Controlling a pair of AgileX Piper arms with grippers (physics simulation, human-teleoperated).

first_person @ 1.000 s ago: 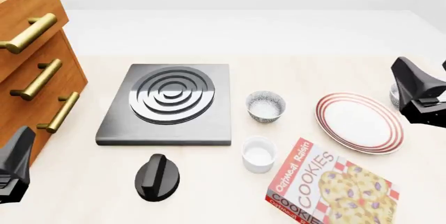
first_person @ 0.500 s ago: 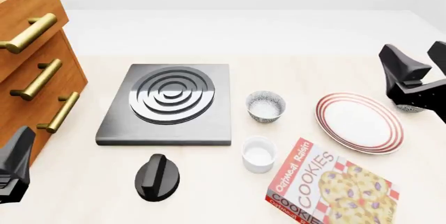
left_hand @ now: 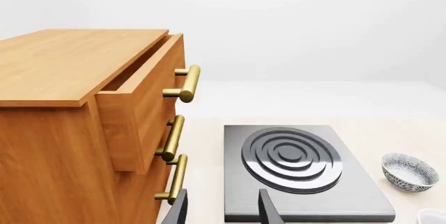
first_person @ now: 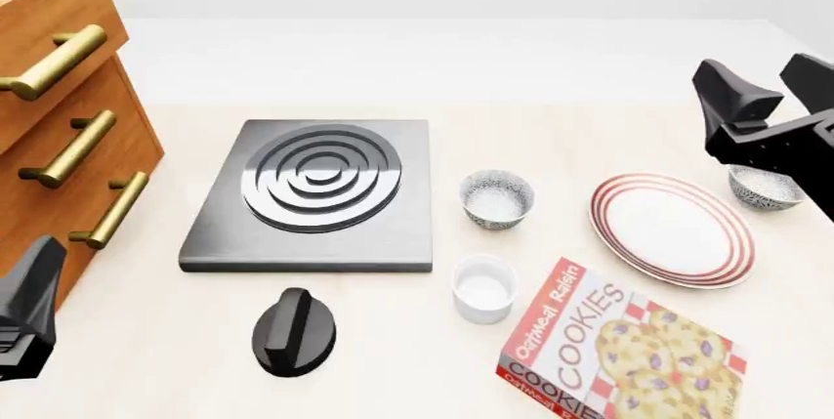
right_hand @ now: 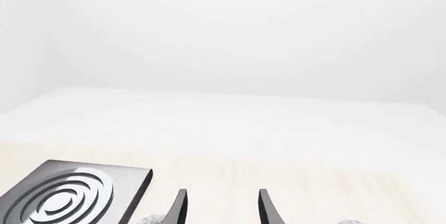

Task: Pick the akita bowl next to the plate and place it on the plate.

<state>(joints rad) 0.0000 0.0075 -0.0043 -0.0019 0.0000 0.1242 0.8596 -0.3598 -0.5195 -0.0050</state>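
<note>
The wooden drawer cabinet (first_person: pixel 59 116) stands at the surface's (first_person: pixel 521 58) left edge, its top drawer pulled partly out. Beside it lies the dark stove plate (first_person: pixel 312 194) with concentric rings, and a black knob (first_person: pixel 293 331) sits in front of it. A box of oatmeal raisin cookies (first_person: pixel 619 346) lies flat near the front edge.

The plate (first_person: pixel 671 229), white with thin red rings, lies right of centre. Two speckled bowls flank it: one (first_person: pixel 497 198) sits well apart on its left, the akita bowl (first_person: pixel 764 187) just beside its right rim, which probably makes that the target. It stands upright, black-and-white speckled outside, pale inside. A plain white cup (first_person: pixel 483 288) stands in front of the left bowl.

The right claw (first_person: pixel 765 97) hangs high in front of the akita bowl, fingers spread wide and holding nothing, apparently lining up to descend. The left claw (left_hand: pixel 221 209) waits low by the cabinet, likewise parted and empty.
</note>
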